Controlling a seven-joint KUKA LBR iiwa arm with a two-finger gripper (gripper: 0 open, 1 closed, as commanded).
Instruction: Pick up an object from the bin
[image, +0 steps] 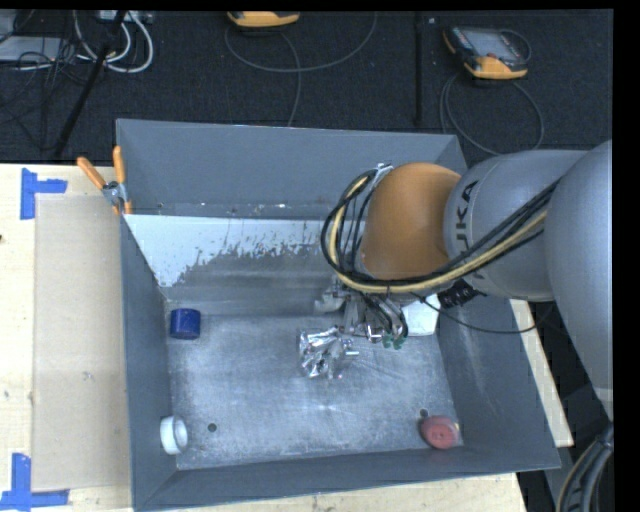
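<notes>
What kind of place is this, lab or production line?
Probably a robot lab test rig: a KUKA arm over a grey bin holding a blue block and white cap, loose cables on the dark floor behind.

The arm is built of thick, rounded links in smooth light grey, with black letters (part of the maker's name) printed on the link next to the wrist. A glossy orange dome-shaped cover caps the wrist, and a bundle of black and pale yellow cables loops round it. Below sits the gripper, bare shiny metal with small dark and green fittings.
</notes>
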